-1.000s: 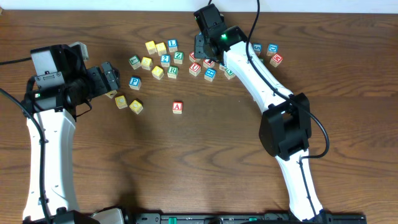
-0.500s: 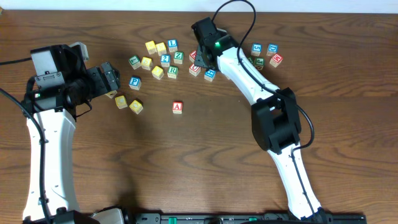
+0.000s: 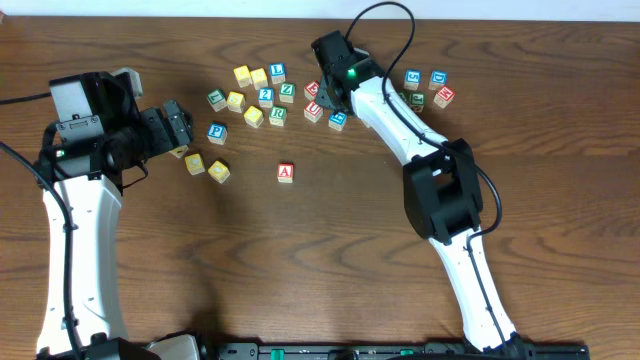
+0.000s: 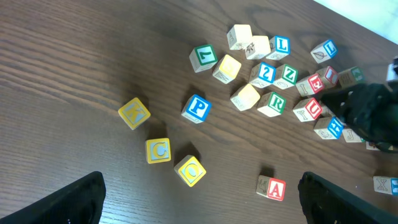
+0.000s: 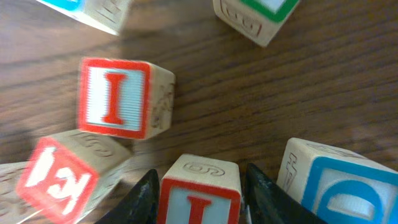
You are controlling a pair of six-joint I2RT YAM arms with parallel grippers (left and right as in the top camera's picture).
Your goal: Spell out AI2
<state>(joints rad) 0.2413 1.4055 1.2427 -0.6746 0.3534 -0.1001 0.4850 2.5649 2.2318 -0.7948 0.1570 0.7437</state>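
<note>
Left gripper [image 3: 178, 126]: far left of the tabletop [image 3: 300, 260], jaws released and spread wide, holding nothing. Yellow cubes [image 4: 158, 150]: three, loose, just ahead of that gripper. P cube [image 4: 197, 108]: blue letter, beside the yellow ones, apart from the main cluster. Main cluster: lettered and plain yellow cubes packed near the far edge. 2 cube [image 3: 266, 96]: white face, blue numeral, inside the cluster, just left of the green Z cube [image 3: 287, 92]. A cube [image 3: 286, 172]: red frame, red letter, standing alone on bare wood, well apart from the cluster on the near side. Right gripper [image 5: 200, 180]: at the cluster's right end, jaws part open around the I cube [image 5: 200, 202], one finger at each side; red frame, red letter facing up. Second I [image 5: 118, 98]: same colours, close by but apart, untouched. Blue-framed cube [image 5: 336, 186]: just beside the gripper's outer finger. Far-right group [image 3: 430, 88]: five cubes, apart from the cluster.
</note>
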